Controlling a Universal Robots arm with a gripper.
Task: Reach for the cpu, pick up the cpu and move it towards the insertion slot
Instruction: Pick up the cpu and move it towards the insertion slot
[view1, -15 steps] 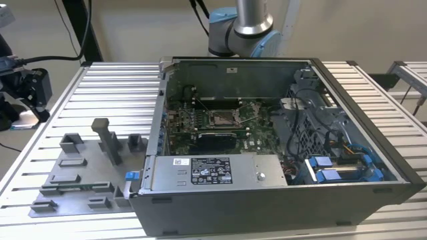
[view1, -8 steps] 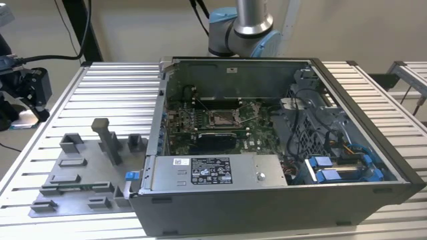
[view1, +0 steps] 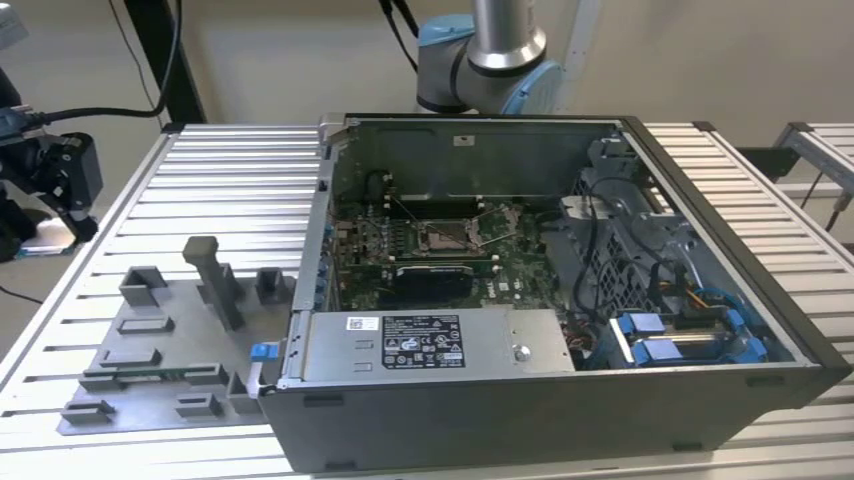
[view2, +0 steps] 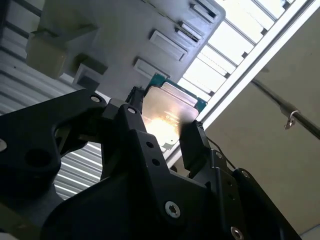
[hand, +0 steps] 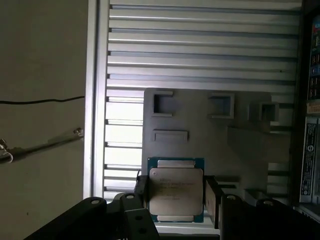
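Exterior view: an open computer case (view1: 534, 410) sits on the slatted table (view1: 227, 160). The insertion slot (view1: 447, 237) shows on the green board inside it. A grey fixture plate (view1: 147, 330) lies to the exterior view's left of the case.

First wrist view: the hand (hand: 177, 185) is closed, its black fingers (hand: 141, 187) gripping the cpu. The cpu (hand: 176, 192) is seen in the gap between them, held in the air clear of the fixture plate.

Second wrist view: the cpu's metal top glints between the gripping fingers.
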